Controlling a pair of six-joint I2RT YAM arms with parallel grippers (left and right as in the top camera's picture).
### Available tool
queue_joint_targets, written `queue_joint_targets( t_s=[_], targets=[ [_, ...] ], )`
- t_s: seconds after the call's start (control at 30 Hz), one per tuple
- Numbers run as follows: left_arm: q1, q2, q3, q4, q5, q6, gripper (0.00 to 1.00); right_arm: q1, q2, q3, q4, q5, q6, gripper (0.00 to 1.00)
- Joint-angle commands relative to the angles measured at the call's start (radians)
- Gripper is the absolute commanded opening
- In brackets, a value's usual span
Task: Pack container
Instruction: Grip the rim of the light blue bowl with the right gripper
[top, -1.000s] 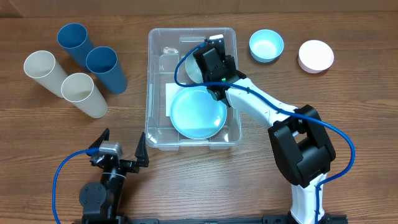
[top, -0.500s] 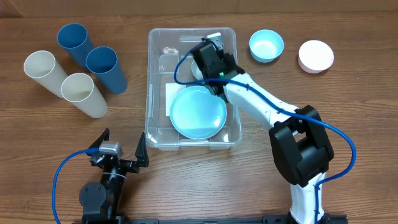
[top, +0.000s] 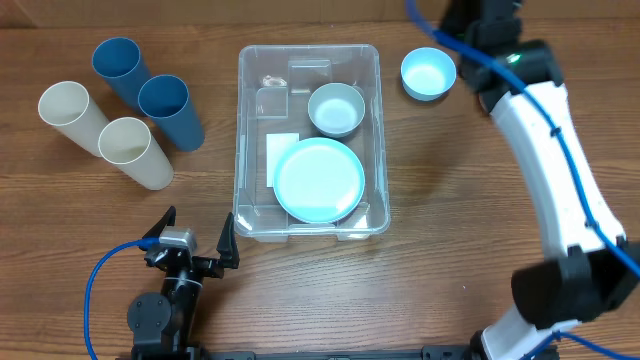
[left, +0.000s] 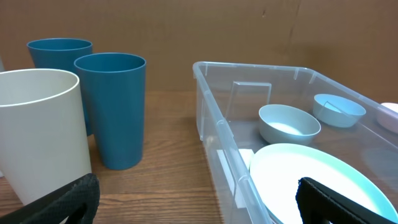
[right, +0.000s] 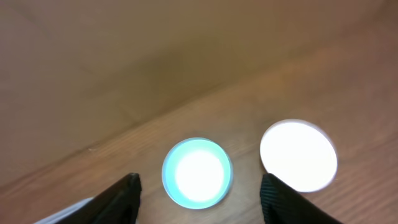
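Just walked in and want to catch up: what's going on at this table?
A two-armed robot is packing the clear container. A pale blue plate and a small bowl lie inside it. The right gripper hangs open and empty above a blue bowl and a white bowl outside. The left gripper sits open and empty; four cups wait outside.

Overhead, the right arm (top: 540, 150) covers the pale bowl (right: 298, 155); the right wrist view is blurred

Wooden table (top: 420, 190) backed by brown cardboard wall (left: 186, 31)
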Motion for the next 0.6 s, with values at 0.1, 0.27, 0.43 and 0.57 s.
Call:
queue_joint_targets(
  t_s=[0.1,0.27,0.43,0.57],
  targets=[
    [0.008,-0.005,-0.003,0.0,0.001,0.015,1.0,-0.15,0.204,-0.003,0.0,-0.378,0.071,0.52],
    [0.008,-0.005,-0.003,0.0,0.001,0.015,1.0,-0.137,0.363,-0.003,0.034,-0.418,0.083,0.51],
    [0.008,-0.005,-0.003,0.0,0.001,0.015,1.0,-0.138,0.42,-0.003,0.02,-0.409,0.132,0.41],
    [0.008,-0.005,-0.003,0.0,0.001,0.015,1.0,-0.138,0.442,-0.003,0.019,-0.41,0.151,0.39]
  ],
)
